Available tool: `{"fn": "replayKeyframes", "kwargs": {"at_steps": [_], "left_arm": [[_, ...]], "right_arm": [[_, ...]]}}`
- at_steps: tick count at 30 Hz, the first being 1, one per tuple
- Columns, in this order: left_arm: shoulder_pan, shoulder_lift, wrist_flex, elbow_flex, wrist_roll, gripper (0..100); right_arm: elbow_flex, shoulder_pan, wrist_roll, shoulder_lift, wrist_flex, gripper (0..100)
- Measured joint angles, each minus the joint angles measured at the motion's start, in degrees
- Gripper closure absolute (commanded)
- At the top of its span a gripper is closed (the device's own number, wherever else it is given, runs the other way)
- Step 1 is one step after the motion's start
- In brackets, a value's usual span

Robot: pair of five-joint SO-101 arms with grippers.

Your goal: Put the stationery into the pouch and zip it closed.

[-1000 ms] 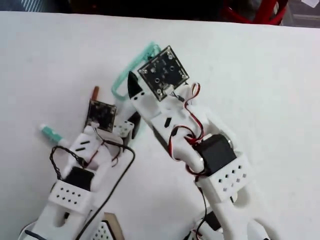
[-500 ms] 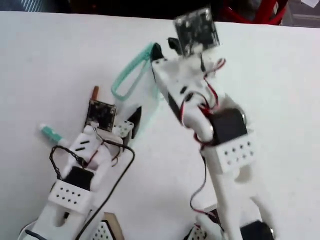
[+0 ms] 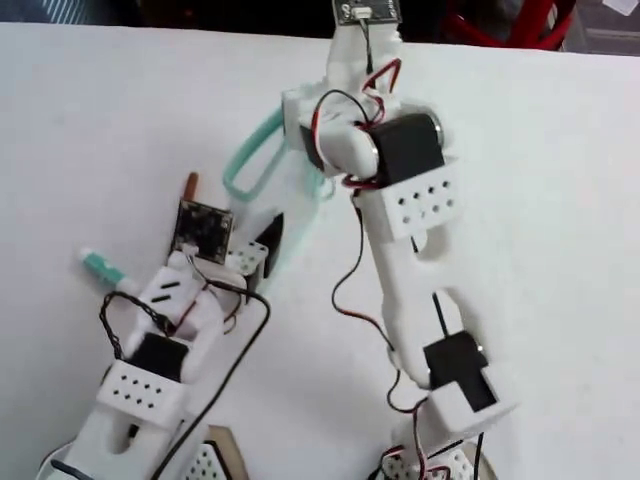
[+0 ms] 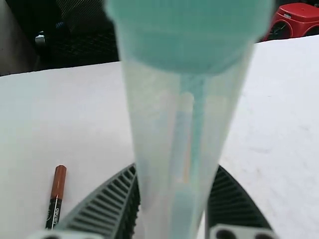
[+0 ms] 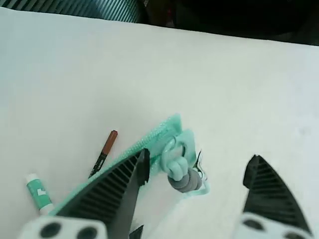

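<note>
On the white table (image 3: 120,100) the left gripper (image 4: 172,199) pinches the mint pouch (image 4: 184,124), the right gripper (image 5: 199,159) gapes empty over the pouch's zip pull (image 5: 180,177), a brown pen (image 3: 190,185) and a glue stick (image 3: 100,265) lie beside the pouch, and a red stool (image 4: 294,20) stands beyond.

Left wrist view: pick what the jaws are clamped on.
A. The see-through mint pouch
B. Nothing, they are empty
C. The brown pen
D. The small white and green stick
A: the pouch stands squeezed between the left arm's jaws, while the brown pen lies loose on the table beside them.
</note>
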Motion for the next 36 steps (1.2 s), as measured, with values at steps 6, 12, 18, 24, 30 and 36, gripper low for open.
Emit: {"fn": "replayKeyframes", "kwargs": {"at_steps": [6, 12, 18, 24, 30, 36], "left_arm": [[0.0, 0.0, 0.0, 0.0, 0.0, 82], [-0.09, -1.67, 3.25, -0.88, 0.0, 75], [-3.08, -16.79, 30.24, -11.87, 2.99, 71], [-12.22, -39.3, 53.8, -22.86, -5.1, 71], [-25.67, -36.31, 59.08, -36.04, -14.24, 80], [-37.89, -19.87, 59.08, -45.19, -11.96, 80]], "right_arm": [[-2.11, -0.09, -0.18, 3.34, 0.26, 70.0], [-2.2, -0.09, -0.18, 3.34, 0.26, 70.0], [-2.2, 0.0, -0.18, 3.69, 0.09, 70.0], [-2.46, -0.09, -0.18, 3.69, 0.79, 70.1], [-2.73, 0.0, -0.18, 3.69, 2.29, 70.1], [-3.08, 0.0, -0.18, 3.6, 3.25, 70.1]]}}
